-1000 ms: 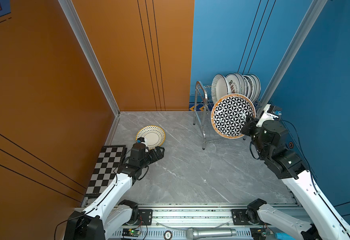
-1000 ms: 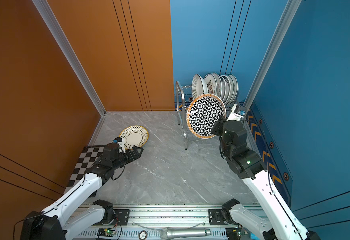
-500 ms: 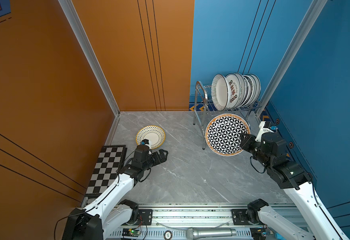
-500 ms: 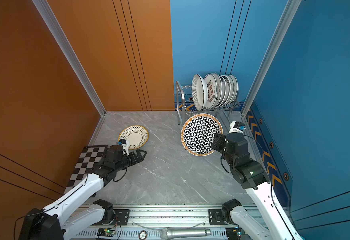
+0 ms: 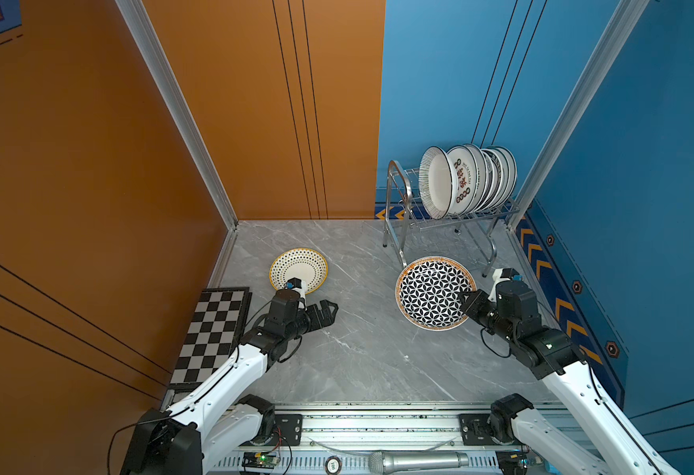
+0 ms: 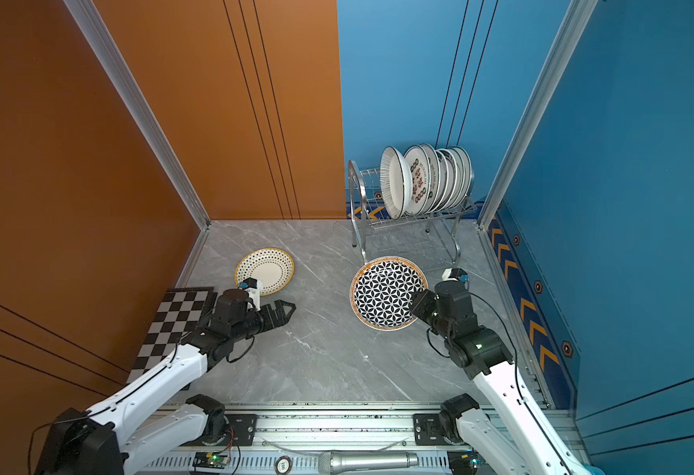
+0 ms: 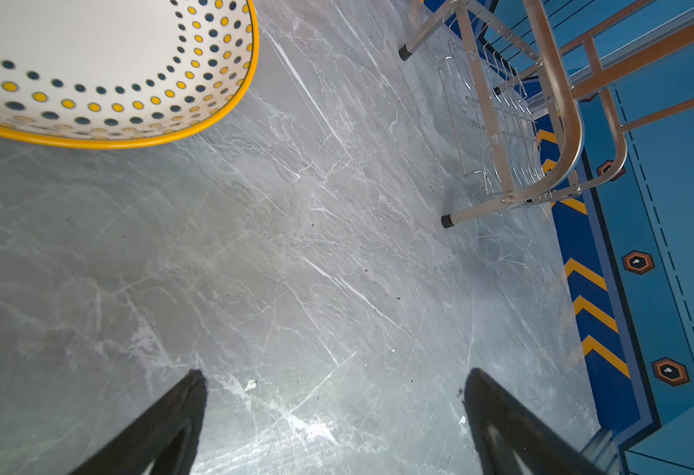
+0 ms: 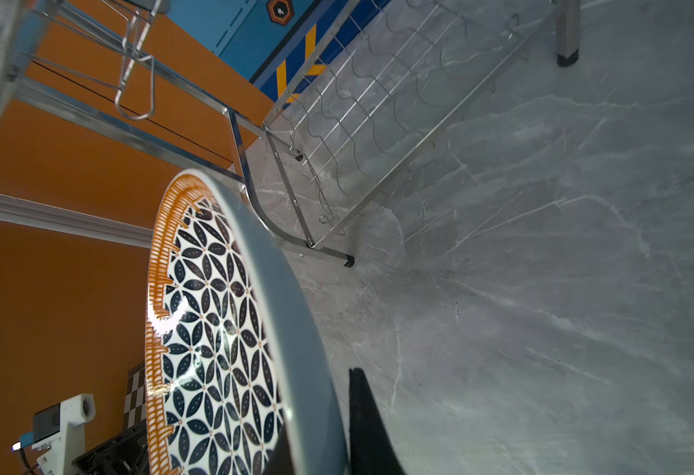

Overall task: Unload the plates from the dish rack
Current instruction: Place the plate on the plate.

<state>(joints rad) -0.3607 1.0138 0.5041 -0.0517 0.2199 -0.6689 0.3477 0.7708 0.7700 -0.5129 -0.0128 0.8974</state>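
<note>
The steel dish rack (image 5: pixel 387 214) (image 6: pixel 352 205) stands at the back right, and several white plates (image 5: pixel 456 183) (image 6: pixel 413 181) stand on edge in its upper tier. My right gripper (image 5: pixel 464 298) (image 6: pixel 415 305) (image 8: pixel 320 405) is shut on the rim of a black-and-white flower-patterned plate with an orange rim (image 5: pixel 431 292) (image 6: pixel 384 294) (image 8: pixel 213 329). It holds that plate tilted, well above the table in front of the rack. A yellow-dotted plate (image 5: pixel 300 267) (image 6: pixel 267 267) (image 7: pixel 90 61) lies flat at the left. My left gripper (image 5: pixel 329 312) (image 6: pixel 287 309) (image 7: pixel 333 378) is open and empty, just in front of it.
A black-and-white chequered board (image 5: pixel 213 329) (image 6: pixel 168 325) lies along the orange left wall under my left arm. The rack's lower shelf (image 8: pixel 378 103) holds nothing. A microphone (image 5: pixel 415 460) rests on the front rail. Blue walls close in behind and to the right of the rack.
My right arm has brought the patterned plate down from rack height and forward, still well above the table. My left gripper has drawn back a little from the dotted plate, still open.
</note>
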